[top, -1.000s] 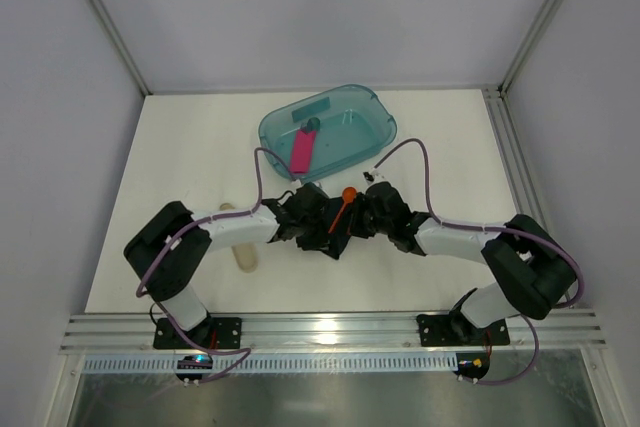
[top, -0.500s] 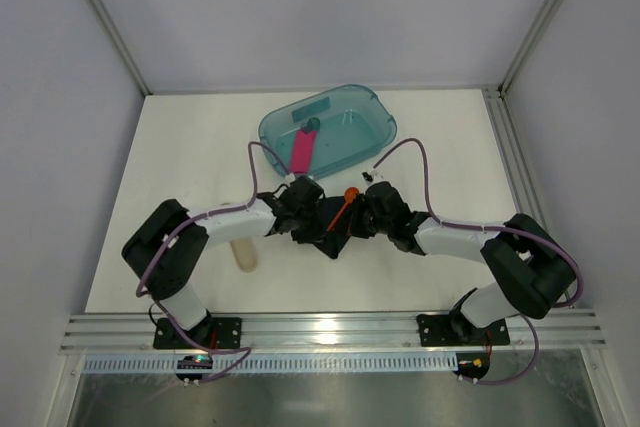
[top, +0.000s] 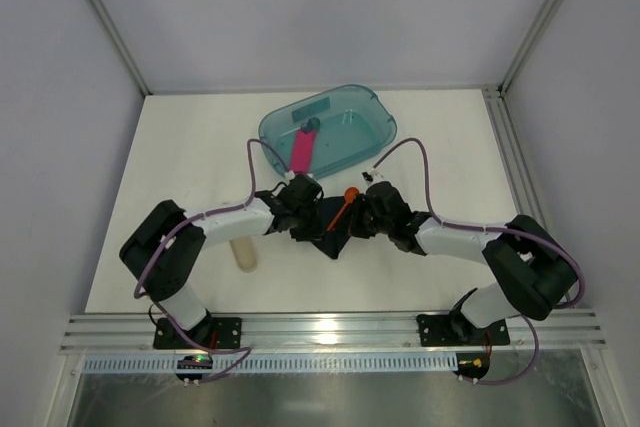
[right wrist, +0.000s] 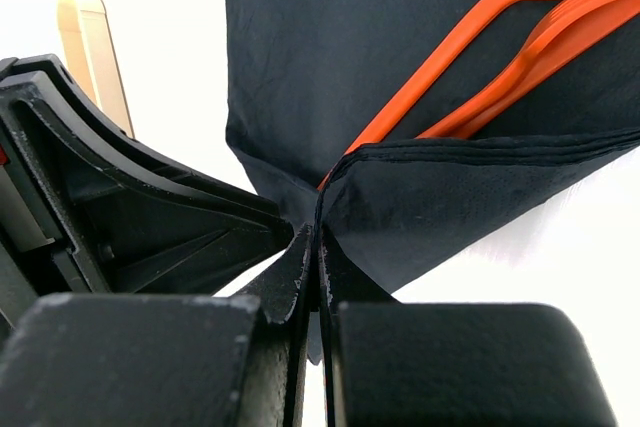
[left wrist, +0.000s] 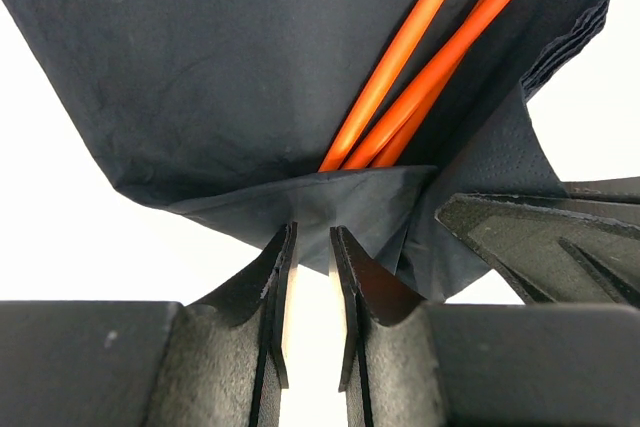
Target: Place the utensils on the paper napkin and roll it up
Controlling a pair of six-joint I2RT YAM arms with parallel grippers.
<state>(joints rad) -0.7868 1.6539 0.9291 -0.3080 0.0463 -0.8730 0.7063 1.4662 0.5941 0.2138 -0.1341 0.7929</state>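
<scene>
The black paper napkin point(top: 332, 240) lies between my two grippers with the orange utensils point(top: 346, 200) on it, their heads sticking out toward the tub. In the left wrist view the utensils point(left wrist: 400, 97) run under a folded flap of the napkin point(left wrist: 220, 77). My left gripper point(left wrist: 311, 232) stands just at that flap's edge, jaws a narrow gap apart with bright table showing between them. My right gripper point(right wrist: 318, 232) is shut on a raised fold of the napkin point(right wrist: 300, 77), beside the utensils point(right wrist: 520, 17). From above, the left gripper point(top: 303, 219) and right gripper point(top: 362, 221) nearly touch.
A teal translucent tub point(top: 330, 129) stands behind the grippers with a pink flat bar point(top: 302, 150) leaning in it. A pale beige tube point(top: 243, 255) lies under the left forearm, also seen as the beige tube point(right wrist: 90, 47). Metal rails edge the table.
My left gripper has drawn back a little toward the far left, uncovering more of the napkin's near corner. The right gripper keeps its hold in place.
</scene>
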